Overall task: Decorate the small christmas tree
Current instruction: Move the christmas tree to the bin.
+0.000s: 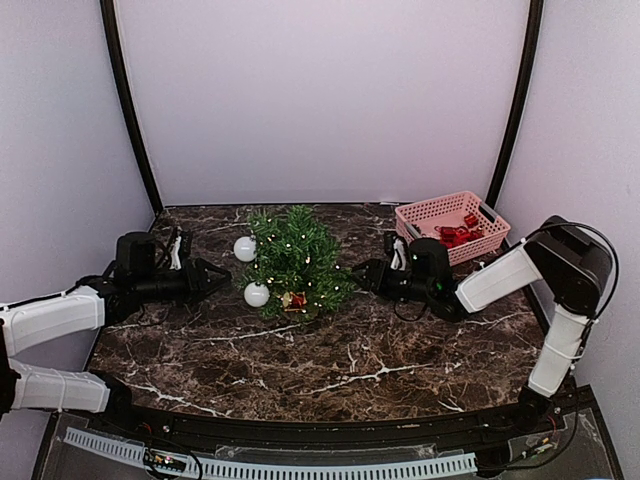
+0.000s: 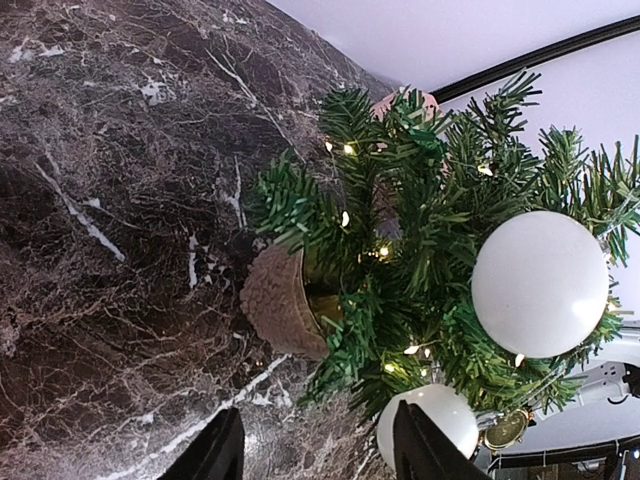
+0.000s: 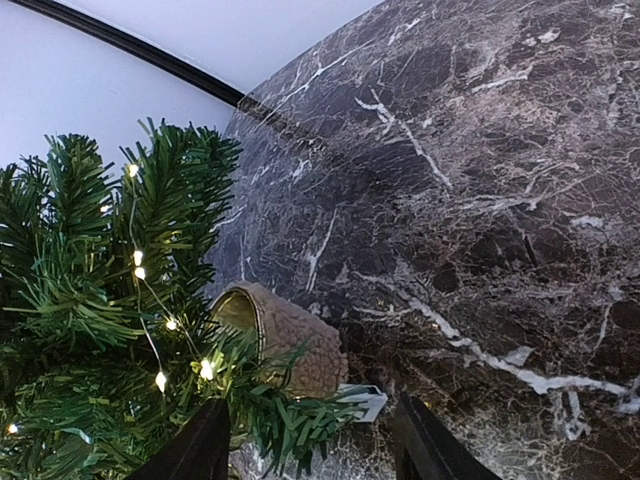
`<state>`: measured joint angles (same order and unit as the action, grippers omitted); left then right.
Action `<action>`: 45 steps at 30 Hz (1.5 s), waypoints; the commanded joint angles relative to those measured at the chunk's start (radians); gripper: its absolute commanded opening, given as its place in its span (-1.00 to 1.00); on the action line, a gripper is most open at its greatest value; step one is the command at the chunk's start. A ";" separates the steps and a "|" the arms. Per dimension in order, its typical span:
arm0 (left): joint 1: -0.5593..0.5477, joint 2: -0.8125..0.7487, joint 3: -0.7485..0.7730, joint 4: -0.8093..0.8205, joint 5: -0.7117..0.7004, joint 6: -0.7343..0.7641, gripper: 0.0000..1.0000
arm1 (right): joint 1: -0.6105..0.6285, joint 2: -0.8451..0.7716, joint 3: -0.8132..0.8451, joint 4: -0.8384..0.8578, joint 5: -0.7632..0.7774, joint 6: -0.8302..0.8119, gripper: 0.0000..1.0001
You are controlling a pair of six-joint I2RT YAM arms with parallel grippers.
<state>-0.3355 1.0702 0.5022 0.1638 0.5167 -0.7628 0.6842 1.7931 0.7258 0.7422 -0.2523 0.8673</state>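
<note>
**Tree between two parted claws**

Tree [image 1: 295, 255] stands near the middle of the dark marble table [image 1: 350, 365], a little toward the far edge, with an arm reaching in low from each side. From above, the left claw [image 1: 222, 280] points at its left flank and the right claw [image 1: 357, 275] at its right, both close to the branches. This view takes in the pink basket [image 1: 482, 243] of red ornaments at the far right corner, well apart from the tree, and a small red ornament [image 1: 295, 300] low on the tree's near side. Two white balls [image 1: 245, 248] hang on its left.

The left wrist view brings those balls close: one large [image 2: 540, 285], one lower [image 2: 425, 420] just beside a finger. The left claw [image 2: 318, 438] is about half open, with only marble in the gap and nothing held.

Both wrist views show tiny warm lights glowing, and what branches hide from above: a brown, rough-textured pot [image 2: 280, 300] under the tree.

The right wrist view shows no balls. The right claw [image 3: 315, 432] is parted too; branch tips and the pot [image 3: 290, 335] lie just ahead of the gap, not gripped.
</note>
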 commanded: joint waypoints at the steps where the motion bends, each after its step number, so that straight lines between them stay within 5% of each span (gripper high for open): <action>1: 0.007 0.005 -0.016 0.026 0.013 0.013 0.06 | -0.007 0.028 0.031 0.085 -0.045 0.001 0.07; 19: 0.014 0.001 -0.010 -0.004 0.001 0.034 0.03 | 0.010 0.005 0.028 0.087 -0.055 -0.010 -0.73; 45: 0.024 -0.081 0.005 -0.122 -0.119 0.086 0.06 | 0.161 -0.093 -0.071 0.092 0.159 0.125 -0.85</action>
<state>-0.3225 1.0279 0.5014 0.0990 0.4477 -0.7116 0.8154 1.7386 0.6773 0.8024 -0.1516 0.9607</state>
